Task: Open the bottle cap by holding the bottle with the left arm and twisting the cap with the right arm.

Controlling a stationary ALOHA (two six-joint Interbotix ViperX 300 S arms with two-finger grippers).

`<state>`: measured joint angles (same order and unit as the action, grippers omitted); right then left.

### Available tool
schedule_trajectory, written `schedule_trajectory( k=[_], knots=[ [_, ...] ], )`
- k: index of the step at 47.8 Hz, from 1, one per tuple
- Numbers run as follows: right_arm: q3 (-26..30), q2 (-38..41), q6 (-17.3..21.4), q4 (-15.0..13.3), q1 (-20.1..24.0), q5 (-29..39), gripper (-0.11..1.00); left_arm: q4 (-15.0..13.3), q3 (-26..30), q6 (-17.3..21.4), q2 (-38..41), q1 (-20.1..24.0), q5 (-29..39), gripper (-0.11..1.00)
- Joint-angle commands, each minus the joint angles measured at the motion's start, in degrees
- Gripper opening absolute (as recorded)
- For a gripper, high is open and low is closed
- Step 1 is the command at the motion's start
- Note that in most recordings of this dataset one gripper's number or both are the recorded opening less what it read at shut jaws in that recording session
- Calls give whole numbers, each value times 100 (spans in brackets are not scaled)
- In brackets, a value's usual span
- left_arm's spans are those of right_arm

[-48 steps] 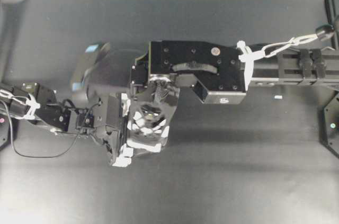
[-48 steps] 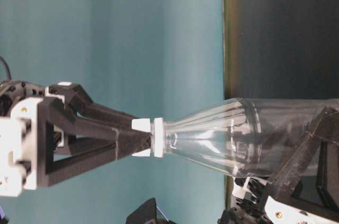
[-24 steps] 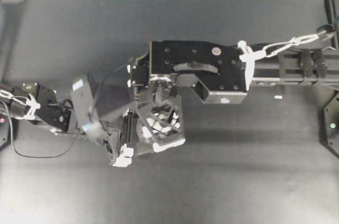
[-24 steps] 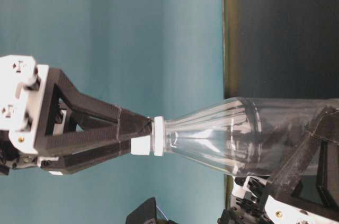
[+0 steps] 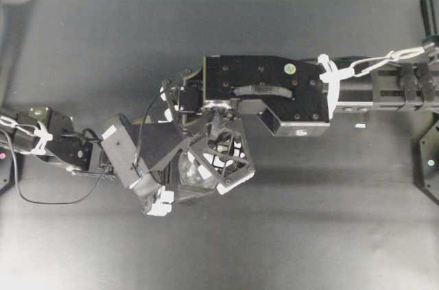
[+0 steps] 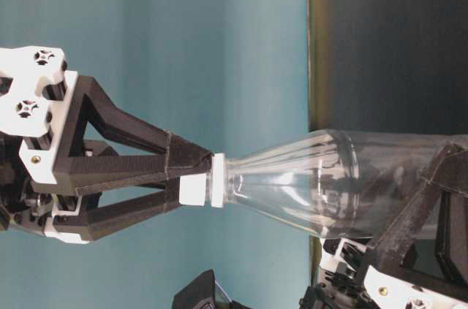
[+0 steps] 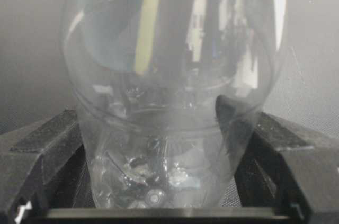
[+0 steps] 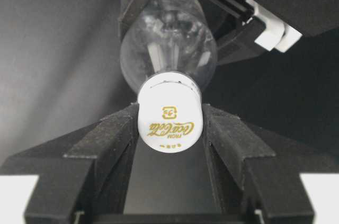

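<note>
The clear bottle [image 6: 314, 185] stands on the black table, its round body [image 7: 169, 75] pinched between my left gripper's black fingers [image 7: 42, 144]. My left gripper [image 7: 167, 128] is shut on the bottle; in the overhead view it [image 5: 164, 187] reaches in from the left. The white bottle cap [image 8: 169, 118] with gold lettering sits between the right gripper's fingers [image 8: 106, 134], both pressing on its sides. My right gripper [image 6: 194, 181] is shut on the cap [image 6: 217, 180] and points along the bottle's neck. From above, the right gripper [image 5: 219, 160] hides the cap, and only a bit of the bottle [image 5: 194, 173] shows.
Both arms meet over the middle of the black tabletop [image 5: 309, 221]. A small white speck [image 5: 359, 126] lies on it at the right. A teal wall [image 6: 146, 31] stands behind the table.
My right gripper has turned about the bottle's axis while staying shut on the cap. In the overhead view the left wrist has stayed still; the bottle has hardly moved.
</note>
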<state>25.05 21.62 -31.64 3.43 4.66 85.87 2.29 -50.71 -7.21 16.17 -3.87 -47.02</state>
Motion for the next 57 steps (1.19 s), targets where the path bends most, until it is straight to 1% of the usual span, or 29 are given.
schedule_trajectory(
  k=[1,8,25,27,32,34,36,38,49,52,57],
  knots=[
    [-18,0,114,-26,123,0,36,26,44,9,0,-35,18,82],
    [-18,-9,316,-26,114,-18,36,18,44,9,0,-35,18,82],
    [-79,-79,475,-18,185,-123,37,18,35,9,0,-62,18,82],
    [-97,-97,519,-18,202,-158,41,26,35,9,0,-70,18,82],
    [-123,-141,712,-26,220,-272,65,26,53,9,0,-79,18,82],
    [-114,-167,809,-26,229,-325,73,26,53,9,-9,-79,18,82],
    [-114,-211,896,-35,229,-369,77,26,44,9,-9,-79,18,82],
    [-97,-281,1020,-35,237,-404,79,26,35,9,-9,-88,18,82],
    [-176,-782,1635,-26,404,-492,78,26,62,9,-18,-97,18,82],
    [-308,-1011,1802,-26,475,-624,78,26,53,9,-18,-97,35,82],
    [-642,-1371,1960,-26,536,-984,78,26,70,-9,-18,-97,123,82]
  ],
)
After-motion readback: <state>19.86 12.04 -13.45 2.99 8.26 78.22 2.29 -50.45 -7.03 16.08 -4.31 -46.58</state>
